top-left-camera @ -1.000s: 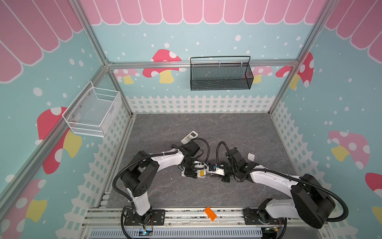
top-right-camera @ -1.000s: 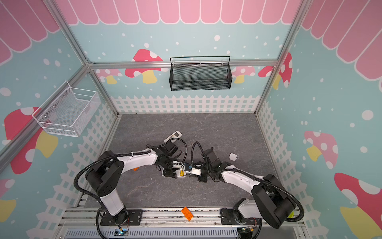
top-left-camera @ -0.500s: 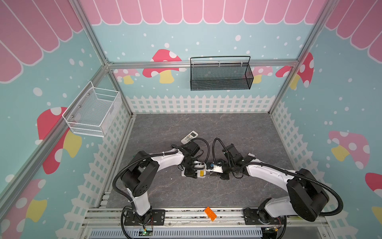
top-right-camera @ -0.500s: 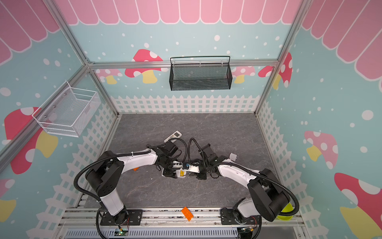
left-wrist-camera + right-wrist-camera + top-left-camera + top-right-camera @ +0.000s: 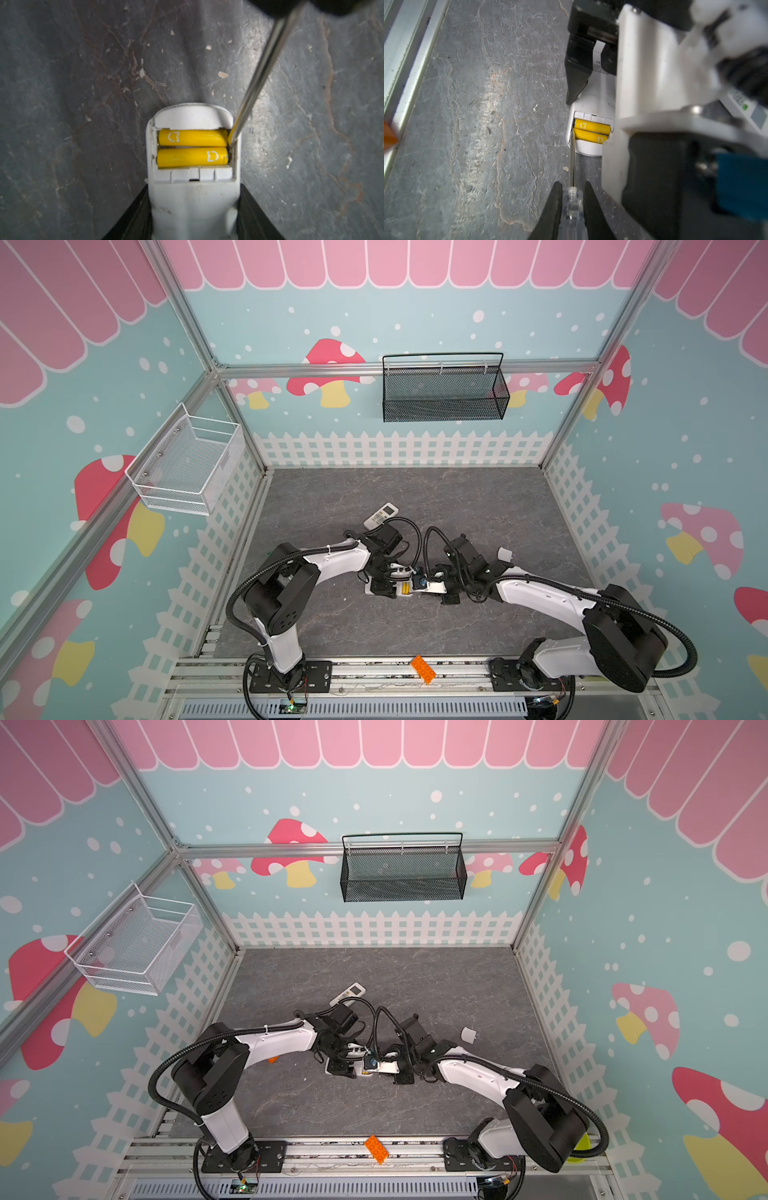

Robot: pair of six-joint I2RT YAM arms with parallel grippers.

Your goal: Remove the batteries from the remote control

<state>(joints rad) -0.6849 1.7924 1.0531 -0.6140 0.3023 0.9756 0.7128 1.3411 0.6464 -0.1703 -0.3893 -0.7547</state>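
My left gripper point(image 5: 194, 207) is part open around the white remote control point(image 5: 193, 195), which lies on the grey floor with its battery bay uncovered. Two yellow batteries point(image 5: 193, 137) point(image 5: 192, 157) lie side by side in the bay. In the right wrist view my right gripper point(image 5: 572, 193) is shut on the clear handle of a screwdriver point(image 5: 572, 158). Its metal tip rests at the end of the outer battery point(image 5: 590, 137), against the bay wall. In both top views the two grippers point(image 5: 384, 585) point(image 5: 446, 587) meet over the remote at the front middle of the floor.
A second white remote point(image 5: 381, 515) lies just behind the left arm. A small white cover point(image 5: 505, 552) sits on the floor to the right. An orange brick point(image 5: 423, 669) rests on the front rail. A black basket point(image 5: 442, 393) and a white basket point(image 5: 187, 464) hang on the walls.
My right arm has shifted left and a little back, bringing the screwdriver in toward the remote. The left arm and the remote have stayed still.
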